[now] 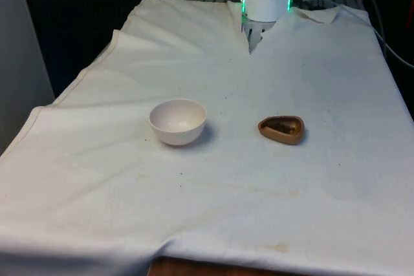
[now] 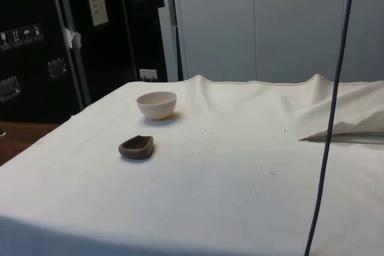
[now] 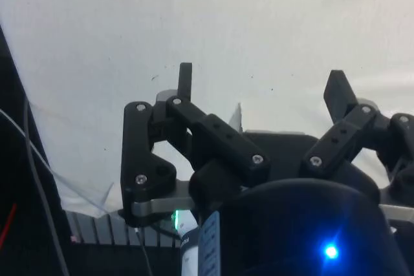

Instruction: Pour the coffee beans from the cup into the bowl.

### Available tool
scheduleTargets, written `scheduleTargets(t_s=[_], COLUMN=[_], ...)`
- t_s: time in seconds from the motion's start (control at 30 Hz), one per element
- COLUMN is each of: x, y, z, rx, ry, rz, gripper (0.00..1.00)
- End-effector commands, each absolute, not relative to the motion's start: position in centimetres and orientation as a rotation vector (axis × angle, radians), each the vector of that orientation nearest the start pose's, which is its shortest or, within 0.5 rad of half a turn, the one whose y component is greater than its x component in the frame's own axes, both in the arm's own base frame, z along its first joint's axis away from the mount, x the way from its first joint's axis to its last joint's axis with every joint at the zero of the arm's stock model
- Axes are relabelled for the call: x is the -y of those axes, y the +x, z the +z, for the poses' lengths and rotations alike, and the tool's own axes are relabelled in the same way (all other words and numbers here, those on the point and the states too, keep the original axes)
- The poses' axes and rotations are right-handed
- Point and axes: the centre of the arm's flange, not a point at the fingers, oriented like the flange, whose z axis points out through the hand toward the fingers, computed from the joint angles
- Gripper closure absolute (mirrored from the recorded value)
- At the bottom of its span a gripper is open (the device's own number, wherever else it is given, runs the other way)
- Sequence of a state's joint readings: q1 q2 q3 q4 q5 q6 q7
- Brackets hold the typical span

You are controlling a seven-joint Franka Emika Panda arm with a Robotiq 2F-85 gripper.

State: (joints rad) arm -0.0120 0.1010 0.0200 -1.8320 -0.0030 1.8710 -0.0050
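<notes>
On the white cloth (image 1: 291, 69), pale bowl (image 1: 178, 121) beside brown cup (image 1: 282, 129), apart, gripper (image 3: 262, 88) spread wide, holding nothing

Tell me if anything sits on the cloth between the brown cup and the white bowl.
Nothing visible does. The brown cup and the white bowl stand apart on the cloth, with only bare fabric between them in the front and side views.

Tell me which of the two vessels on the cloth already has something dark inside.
The brown cup, on the front view's right. The white bowl beside it is round, taller and empty.
</notes>
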Motion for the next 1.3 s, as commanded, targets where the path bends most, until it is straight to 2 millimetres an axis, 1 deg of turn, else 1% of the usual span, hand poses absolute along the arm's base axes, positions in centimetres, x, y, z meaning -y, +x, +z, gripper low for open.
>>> scheduleTargets(t_s=[0.0,0.03,0.13,0.23,0.27,0.3,0.47,0.6,0.63,0.8,0.83,0.9,0.97,1.07,1.13,1.17,1.27], x=[-0.7,-0.5,-1.0,-1.5,-1.3,-1.6,-2.1,-3.0,-2.8,-4.3,-4.1,-5.0,-5.3,-6.4,-6.8,-6.6,-7.6], y=[58.4,58.4,58.4,58.0,58.3,57.9,57.0,56.2,56.3,56.1,56.1,56.1,56.1,56.1,56.2,56.1,56.3], z=[46.5,46.6,46.1,45.8,45.6,45.8,45.1,44.5,44.4,43.6,43.7,43.2,43.0,42.3,42.0,42.2,41.3], rx=[0.018,0.023,0.014,0.014,0.019,0.015,0.013,0.011,0.018,0.0,0.005,-0.004,-0.005,-0.011,-0.015,-0.006,-0.018], ry=[-3.14,-3.141,-3.141,-3.141,-3.141,-3.14,-3.14,-3.142,-3.142,-3.143,-3.141,-3.144,-3.145,-3.143,-3.141,-3.138,-3.134], rz=[0.08,0.097,0.071,0.042,0.072,0.036,0.009,-0.021,-0.002,-0.027,-0.013,-0.029,-0.028,-0.032,-0.04,-0.02,-0.058], gripper=[0.0,0.0,0.0,0.0,0.0,0.0,0.0,0.0,0.0,0.0,0.0,0.0,0.0,0.0,0.0,0.0,0.0])
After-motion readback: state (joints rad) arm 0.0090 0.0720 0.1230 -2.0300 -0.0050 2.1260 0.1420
